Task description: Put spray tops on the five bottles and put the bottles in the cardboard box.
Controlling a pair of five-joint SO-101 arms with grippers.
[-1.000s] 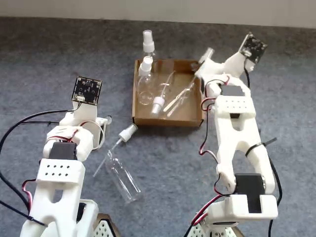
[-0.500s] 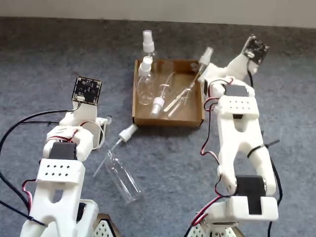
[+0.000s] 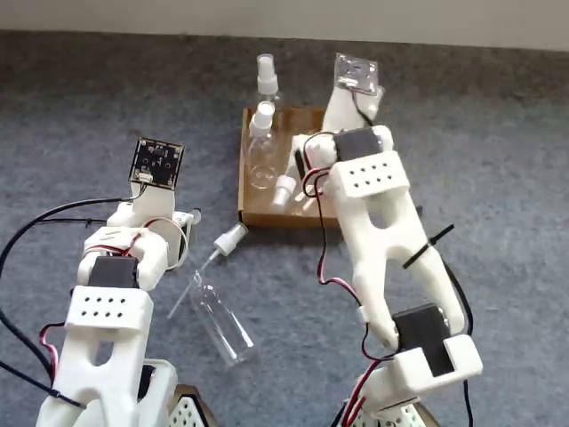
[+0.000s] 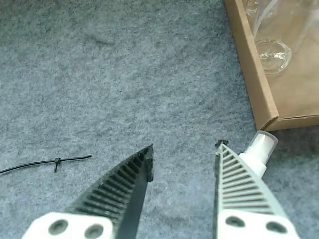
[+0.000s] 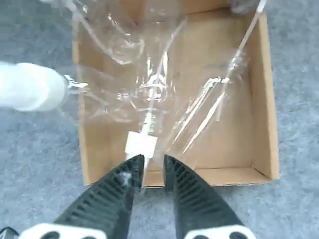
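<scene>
The cardboard box (image 3: 267, 215) holds several clear bottles; one white cap (image 5: 140, 144) lies just past my right gripper (image 5: 154, 164). That gripper hangs over the box's near wall, its fingers slightly apart with nothing between them. A capped bottle (image 3: 263, 120) stands in the box's far left corner, and another (image 3: 267, 76) stands inside the box at its left side. On the carpet lie a loose spray top (image 3: 229, 238) and an uncapped bottle (image 3: 222, 320). My left gripper (image 4: 184, 152) is open low over the carpet, with the spray top (image 4: 261, 148) just outside one finger.
The right arm (image 3: 373, 205) stretches over the box's right half and hides it in the high view. A black cable tie (image 4: 55, 162) lies on the carpet near the left gripper. Black cables (image 3: 36, 222) trail at the left. The box corner (image 4: 266, 117) is close to the spray top.
The right arm has swung left from the box's far right corner to over the box's middle. The left arm, loose spray top and bottle have not moved.
</scene>
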